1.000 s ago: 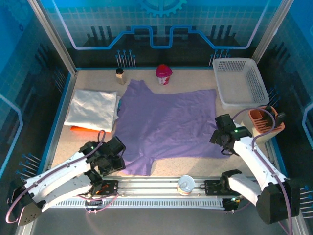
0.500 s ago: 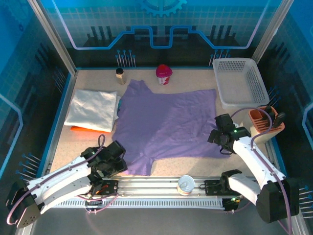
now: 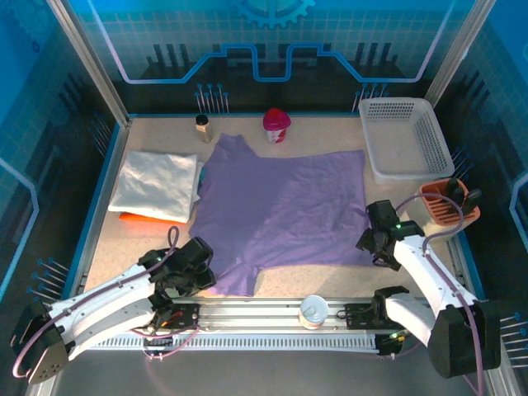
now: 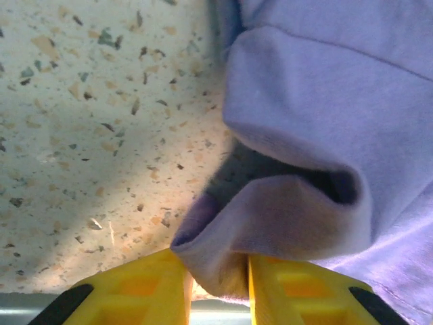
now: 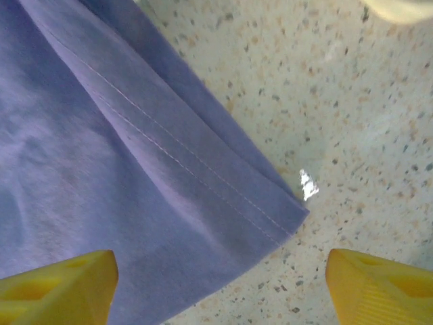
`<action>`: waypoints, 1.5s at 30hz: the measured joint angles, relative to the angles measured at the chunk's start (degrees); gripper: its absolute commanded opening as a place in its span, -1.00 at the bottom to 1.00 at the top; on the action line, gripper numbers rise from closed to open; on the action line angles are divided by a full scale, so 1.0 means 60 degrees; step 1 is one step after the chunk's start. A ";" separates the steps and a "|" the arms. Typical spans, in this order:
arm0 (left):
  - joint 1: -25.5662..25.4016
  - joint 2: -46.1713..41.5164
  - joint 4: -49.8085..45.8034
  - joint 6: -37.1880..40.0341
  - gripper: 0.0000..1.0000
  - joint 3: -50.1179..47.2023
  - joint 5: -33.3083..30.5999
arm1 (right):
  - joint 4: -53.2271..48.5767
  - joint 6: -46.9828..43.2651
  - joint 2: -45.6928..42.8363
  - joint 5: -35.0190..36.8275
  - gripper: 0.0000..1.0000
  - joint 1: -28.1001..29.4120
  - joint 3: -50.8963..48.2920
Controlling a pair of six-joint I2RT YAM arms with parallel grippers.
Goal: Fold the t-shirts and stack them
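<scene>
Two robot arms work a pale, speckled tabletop (image 3: 157, 136), where a large lavender-purple cloth t-shirt (image 3: 280, 210) lies spread flat across the middle, one sleeve reaching toward the near rail. Just beside its left edge, a folded white cloth t-shirt (image 3: 157, 183) rests on an orange cloth t-shirt (image 3: 140, 219), whose edge peeks out on the near side. A white plastic mesh basket (image 3: 394, 101) stands in the far right corner, near the lavender shirt's far right corner. At the shirt's near left, the left fingers (image 4: 135, 288) are closing around a bunched fold of lavender cloth, not yet squeezed between them. At its near right corner, the right fingers (image 5: 61, 284) stand wide apart, gripping nothing, with the stitched hem corner lying flat on the tabletop between them. An orange plastic caddy (image 3: 445, 206) sits at the right edge, a magenta-lidded jar (image 3: 276, 125) and a small brown bottle (image 3: 202, 128) at the far edge, and a tin can (image 3: 314, 311) on the near rail.
</scene>
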 measured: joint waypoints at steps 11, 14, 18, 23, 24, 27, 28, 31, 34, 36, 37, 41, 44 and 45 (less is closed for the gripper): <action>0.0000 0.0000 0.0146 -0.0087 -0.58 -0.0186 0.0000 | 0.0517 0.0306 0.1253 -0.0546 0.18 -0.0022 -0.0291; 0.0000 0.0000 0.0138 -0.0157 -0.65 -0.0186 -0.0007 | 0.0659 0.0321 0.1264 -0.0565 -0.08 -0.0022 -0.0299; 0.0000 0.0000 0.0157 -0.0219 -0.74 -0.0189 -0.0062 | 0.0831 0.0324 0.1260 -0.0619 -0.31 -0.0025 -0.0306; 0.0000 0.0000 0.0160 -0.0215 -0.80 -0.0189 -0.0073 | 0.0936 0.0280 0.1260 -0.0627 -0.49 -0.0066 -0.0317; 0.0000 0.0000 0.0160 -0.0215 -0.80 -0.0186 -0.0076 | 0.0980 0.0273 0.1253 -0.0659 -0.49 -0.0066 -0.0335; 0.0000 0.0000 0.0153 -0.0215 -0.80 -0.0186 -0.0076 | 0.1038 0.0255 0.1242 -0.0732 -0.27 -0.0080 -0.0408; 0.0000 0.0000 0.0153 -0.0215 -0.80 -0.0182 -0.0076 | 0.1049 0.0255 0.1242 -0.0758 -0.03 -0.0087 -0.0423; 0.0000 0.0000 0.0135 -0.0211 -0.80 -0.0171 -0.0073 | 0.1013 0.0262 0.1224 -0.0783 0.61 -0.0127 -0.0426; 0.0000 0.0004 0.0033 -0.0182 -0.80 -0.0025 -0.0076 | 0.0798 0.0284 0.1005 -0.0707 0.71 -0.0127 -0.0419; 0.0000 0.0004 -0.0022 -0.0164 -0.79 0.0109 -0.0084 | 0.0714 0.0302 0.0809 -0.0692 0.72 -0.0142 -0.0419; 0.0000 0.0000 -0.0018 -0.0153 -0.79 0.0160 -0.0102 | 0.0725 0.0306 0.0772 -0.0710 0.67 -0.0178 -0.0419; 0.0000 0.0015 -0.0022 -0.0138 -0.79 0.0204 -0.0109 | 0.0834 0.0379 0.1253 -0.0798 0.47 -0.0262 -0.0419; 0.0000 0.0102 -0.0029 -0.0135 -0.79 0.0251 -0.0109 | 0.1035 0.0397 0.1683 -0.0947 0.30 -0.0266 -0.0302; 0.0000 0.0124 -0.0022 -0.0127 -0.79 0.0270 -0.0109 | 0.1093 0.0386 0.1778 -0.0987 0.26 -0.0270 -0.0270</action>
